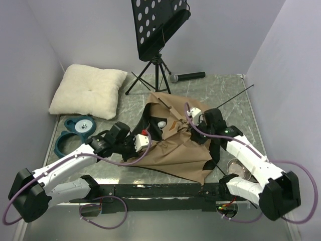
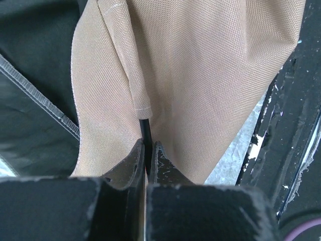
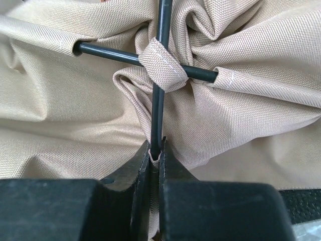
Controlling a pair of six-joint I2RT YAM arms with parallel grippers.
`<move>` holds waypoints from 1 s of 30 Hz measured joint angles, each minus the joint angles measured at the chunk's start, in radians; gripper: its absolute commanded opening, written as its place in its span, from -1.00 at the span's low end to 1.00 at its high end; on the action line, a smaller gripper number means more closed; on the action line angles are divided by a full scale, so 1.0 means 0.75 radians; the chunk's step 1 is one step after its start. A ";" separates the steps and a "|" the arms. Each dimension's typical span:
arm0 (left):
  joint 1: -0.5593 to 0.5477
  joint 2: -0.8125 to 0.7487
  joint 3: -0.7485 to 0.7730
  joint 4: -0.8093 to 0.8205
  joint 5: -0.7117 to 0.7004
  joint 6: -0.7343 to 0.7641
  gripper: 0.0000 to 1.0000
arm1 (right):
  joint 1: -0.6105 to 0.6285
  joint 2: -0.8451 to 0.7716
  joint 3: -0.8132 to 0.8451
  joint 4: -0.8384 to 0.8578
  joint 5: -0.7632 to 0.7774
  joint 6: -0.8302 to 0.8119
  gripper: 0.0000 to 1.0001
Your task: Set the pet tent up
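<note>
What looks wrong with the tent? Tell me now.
The tan-brown fabric pet tent lies collapsed and crumpled, not standing. One thin black pole juts bare beyond its far right edge.

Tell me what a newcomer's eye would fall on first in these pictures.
A crumpled tan pet tent fills the middle of the top view. The left gripper pinches a black pole leaving its fabric sleeve. The right gripper pinches another just below the loop where two poles cross. Behind stand a black music stand and, far left, a cream pillow.
</note>
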 measured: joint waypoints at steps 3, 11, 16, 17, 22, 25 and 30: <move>-0.001 -0.020 -0.001 0.008 0.001 -0.005 -0.83 | -0.007 -0.073 -0.012 0.010 -0.013 0.035 -1.00; 0.004 0.045 0.254 -0.125 0.022 -0.050 -0.89 | -0.029 -0.215 0.006 0.016 -0.012 0.060 -1.00; 0.005 0.042 0.275 -0.123 0.045 -0.022 0.15 | -0.035 -0.322 0.077 0.003 0.008 0.058 -1.00; 0.005 0.035 0.275 -0.124 0.060 -0.020 0.28 | -0.035 -0.341 0.084 -0.003 0.009 0.058 -1.00; 0.005 -0.065 0.335 -0.096 0.160 -0.110 0.40 | -0.035 -0.453 0.086 -0.062 0.002 0.043 -1.00; 0.004 -0.093 0.437 -0.018 0.199 -0.211 0.38 | -0.035 -0.499 0.086 -0.087 -0.023 0.033 -1.00; -0.010 0.067 0.664 0.041 0.232 -0.332 0.27 | -0.034 -0.511 0.086 -0.122 -0.051 0.011 -1.00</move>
